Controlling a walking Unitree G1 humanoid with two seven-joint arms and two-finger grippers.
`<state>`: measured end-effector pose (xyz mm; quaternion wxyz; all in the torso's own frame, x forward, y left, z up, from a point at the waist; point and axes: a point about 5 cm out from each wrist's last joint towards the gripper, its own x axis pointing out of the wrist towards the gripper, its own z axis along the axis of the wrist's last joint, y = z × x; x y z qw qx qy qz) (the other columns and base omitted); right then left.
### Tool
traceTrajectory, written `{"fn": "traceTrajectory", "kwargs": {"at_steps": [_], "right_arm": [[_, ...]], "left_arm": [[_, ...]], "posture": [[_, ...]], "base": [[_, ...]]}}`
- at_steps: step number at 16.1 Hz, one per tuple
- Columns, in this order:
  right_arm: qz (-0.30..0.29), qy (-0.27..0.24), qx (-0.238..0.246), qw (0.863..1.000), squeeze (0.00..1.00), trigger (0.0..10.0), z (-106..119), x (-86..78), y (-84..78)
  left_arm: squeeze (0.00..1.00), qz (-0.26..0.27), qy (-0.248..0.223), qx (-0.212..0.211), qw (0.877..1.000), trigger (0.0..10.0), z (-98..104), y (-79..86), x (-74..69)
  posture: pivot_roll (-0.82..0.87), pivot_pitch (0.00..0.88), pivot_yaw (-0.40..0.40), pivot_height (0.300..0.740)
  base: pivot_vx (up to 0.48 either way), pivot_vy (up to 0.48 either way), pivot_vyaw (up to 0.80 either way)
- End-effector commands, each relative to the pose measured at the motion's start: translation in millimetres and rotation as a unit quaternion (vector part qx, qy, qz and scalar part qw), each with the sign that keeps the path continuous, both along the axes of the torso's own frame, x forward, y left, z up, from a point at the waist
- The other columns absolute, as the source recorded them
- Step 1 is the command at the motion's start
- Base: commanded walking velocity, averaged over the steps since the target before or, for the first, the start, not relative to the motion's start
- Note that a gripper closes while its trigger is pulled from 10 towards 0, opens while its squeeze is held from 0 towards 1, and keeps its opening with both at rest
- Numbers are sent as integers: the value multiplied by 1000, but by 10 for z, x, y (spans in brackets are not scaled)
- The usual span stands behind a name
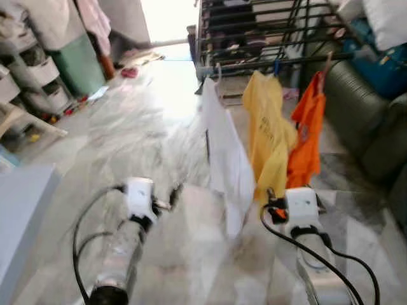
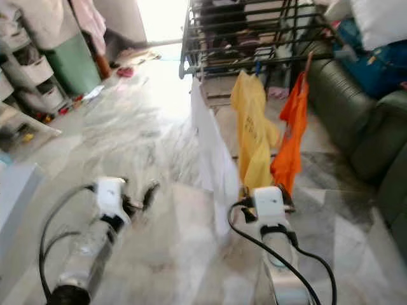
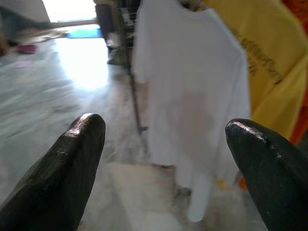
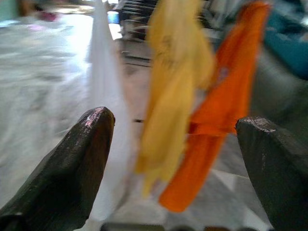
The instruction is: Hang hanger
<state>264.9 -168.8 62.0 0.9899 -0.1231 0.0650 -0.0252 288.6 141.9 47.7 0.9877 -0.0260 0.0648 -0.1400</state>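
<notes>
Both grippers, left (image 3: 163,159) and right (image 4: 175,159), are reaching with jaws released and empty toward the garments hanging on the drying rack (image 1: 267,32).

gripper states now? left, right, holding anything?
Left gripper: open, holding nothing, facing the hanging white shirt.
Right gripper: open, holding nothing, facing the hanging yellow garment and orange garment.

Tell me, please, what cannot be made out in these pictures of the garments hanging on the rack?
- Hangers: the tops of the white shirt, yellow shirt and orange shirt are too blurred in the eye views to show their hangers below the hooks; both wrist views cut them off at the edge.
- Print on the yellow shirt: dark marks in the left wrist view, too smeared to read.
- Drying rack: its top is cut off by the frame.
- Right gripper: its wrist housing partly hides it in the eye views.
</notes>
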Motion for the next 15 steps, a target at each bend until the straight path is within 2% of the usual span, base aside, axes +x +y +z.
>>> {"fn": "traceTrajectory", "kwargs": {"at_steps": [1, 5, 7, 10, 15], "right_arm": [[15, -13, 8, 1000, 0, 10000, 53, 26, 129], [11, -12, 6, 1000, 0, 10000, 51, 44, 130], [4, -7, 11, 1000, 0, 10000, 38, 56, 130], [8, -9, 9, 1000, 0, 10000, 38, 61, 152], [12, -11, 3, 1000, 0, 10000, 42, 60, 167]], "left_arm": [[0, 18, -1, 13, 1000, 10000, 13, 162, 1], [0, 7, 9, 13, 1000, 10000, -23, 118, -32], [0, 6, 22, 20, 1000, 10000, -66, 98, -47], [0, -2, 12, 18, 1000, 10000, -38, 87, -45], [0, -1, 19, 16, 1000, 10000, -50, 85, -57]], "posture": [[-225, 0, 103, 740], [-221, 0, 101, 740], [-217, 0, 98, 740], [-216, 0, 98, 740], [-217, 0, 102, 740]], "base": [[364, 289, 0], [361, 282, 0], [0, 0, 0], [0, 0, -719], [0, -409, 0]]}}
